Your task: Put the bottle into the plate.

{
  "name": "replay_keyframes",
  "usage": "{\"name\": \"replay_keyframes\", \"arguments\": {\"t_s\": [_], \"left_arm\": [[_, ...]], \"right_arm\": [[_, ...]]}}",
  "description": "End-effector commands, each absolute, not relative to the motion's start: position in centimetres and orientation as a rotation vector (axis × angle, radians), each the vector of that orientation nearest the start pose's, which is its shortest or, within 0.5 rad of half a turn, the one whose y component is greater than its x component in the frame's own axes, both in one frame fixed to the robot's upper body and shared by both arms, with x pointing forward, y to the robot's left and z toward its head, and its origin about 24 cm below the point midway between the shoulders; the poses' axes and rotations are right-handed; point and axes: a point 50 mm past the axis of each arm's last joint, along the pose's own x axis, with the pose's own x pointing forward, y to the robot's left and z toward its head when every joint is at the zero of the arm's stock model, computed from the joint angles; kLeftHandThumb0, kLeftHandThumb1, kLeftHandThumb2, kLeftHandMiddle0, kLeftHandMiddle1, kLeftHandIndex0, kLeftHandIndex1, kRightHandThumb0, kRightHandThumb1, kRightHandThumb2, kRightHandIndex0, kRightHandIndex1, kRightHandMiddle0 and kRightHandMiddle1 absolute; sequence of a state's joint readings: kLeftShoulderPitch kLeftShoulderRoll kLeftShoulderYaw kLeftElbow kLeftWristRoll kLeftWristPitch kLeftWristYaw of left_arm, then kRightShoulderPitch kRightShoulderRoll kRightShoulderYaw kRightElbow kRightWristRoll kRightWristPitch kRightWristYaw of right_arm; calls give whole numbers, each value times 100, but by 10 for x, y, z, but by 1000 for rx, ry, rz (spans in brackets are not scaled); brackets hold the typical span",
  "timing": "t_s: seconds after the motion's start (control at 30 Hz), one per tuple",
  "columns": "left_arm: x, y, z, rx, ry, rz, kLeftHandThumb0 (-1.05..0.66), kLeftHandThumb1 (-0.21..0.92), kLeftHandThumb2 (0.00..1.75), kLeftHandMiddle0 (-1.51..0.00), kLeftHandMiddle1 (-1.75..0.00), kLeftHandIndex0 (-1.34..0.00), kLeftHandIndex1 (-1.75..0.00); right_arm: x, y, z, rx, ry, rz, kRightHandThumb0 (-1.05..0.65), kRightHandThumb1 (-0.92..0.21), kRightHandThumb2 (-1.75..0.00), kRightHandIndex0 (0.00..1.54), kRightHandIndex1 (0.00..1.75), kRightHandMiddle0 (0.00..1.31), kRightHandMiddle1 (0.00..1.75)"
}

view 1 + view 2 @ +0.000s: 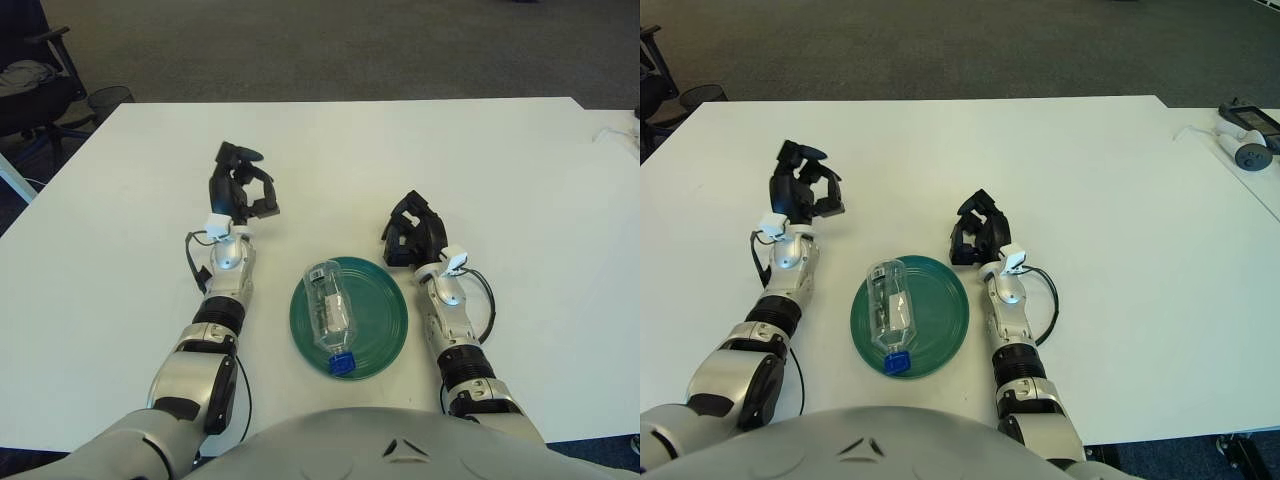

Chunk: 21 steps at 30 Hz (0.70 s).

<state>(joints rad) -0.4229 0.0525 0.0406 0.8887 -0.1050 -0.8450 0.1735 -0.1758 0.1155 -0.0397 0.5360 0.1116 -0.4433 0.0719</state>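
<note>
A clear plastic bottle (328,310) with a blue cap lies on its side in the green plate (385,305), cap toward me. My left hand (238,187) is over the table up and left of the plate, apart from it, fingers loosely curled around nothing. My right hand (412,230) shows just beyond the plate's right rim, fingers curled and holding nothing.
The plate sits near the front edge of a white table (400,150). A black chair (30,80) and a bin stand off the far left corner. A white device with a cable (1245,140) lies on a second table at the far right.
</note>
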Motion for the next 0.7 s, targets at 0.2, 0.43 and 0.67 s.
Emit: {"name": "replay_keyframes", "arguments": {"t_s": [0.2,0.43,0.67], "left_arm": [[303,159,16,-31,-250,210,0,-1,169,-84,-175,-64,-175],[299,162,1,6,-159,233,0,-3,172,-85,-175,-66,-175],[296,163,-7,35,-93,219,0,3,165,-81,-174,-61,-175]], "right_arm": [[260,-117,-18,241,67,8,0,-11,-155,78,171,53,175],[260,-117,-18,226,74,-5,0,-9,-156,80,169,55,175],[261,-118,-17,224,67,-2,0,-8,-157,81,169,56,175]]}}
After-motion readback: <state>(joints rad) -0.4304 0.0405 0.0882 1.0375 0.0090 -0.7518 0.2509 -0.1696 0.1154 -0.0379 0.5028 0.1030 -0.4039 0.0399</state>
